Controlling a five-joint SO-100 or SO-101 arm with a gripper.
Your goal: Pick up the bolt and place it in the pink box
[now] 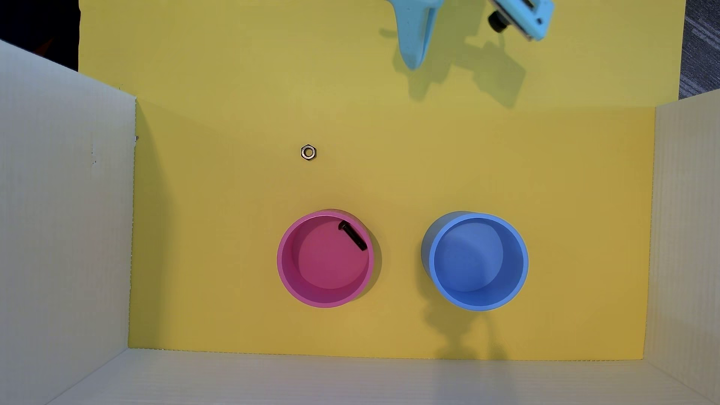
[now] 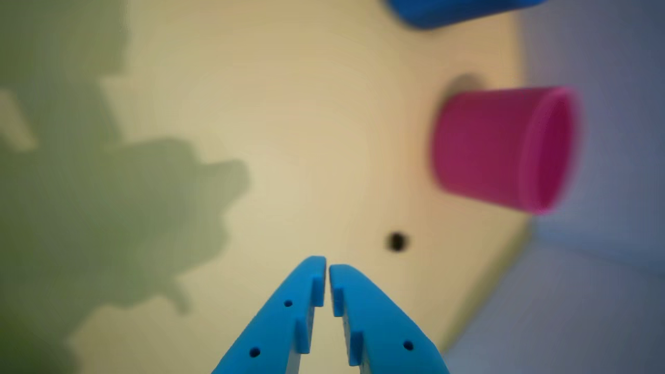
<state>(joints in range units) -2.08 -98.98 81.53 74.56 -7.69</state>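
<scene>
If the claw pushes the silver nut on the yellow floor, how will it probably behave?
The nut lies flat on a face, so it would probably slide, not roll. It looks like solid metal, so likely stiff and heavy for its size. It is small and low on the yellow floor, so the shut claw may struggle to grip it.

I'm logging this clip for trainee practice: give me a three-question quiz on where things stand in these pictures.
1. True or false: the bolt lies inside the pink box.
2. Which item sits on the bare yellow mat in the overhead view? A) the silver nut B) a washer C) a spring
3. Fill in: in the wrist view the pincer has its tips nearly touching and holds ____.

Key
1. True; it leans against the inner wall, upper right in the overhead view.
2. A
3. nothing

The blue cup is empty.
</scene>
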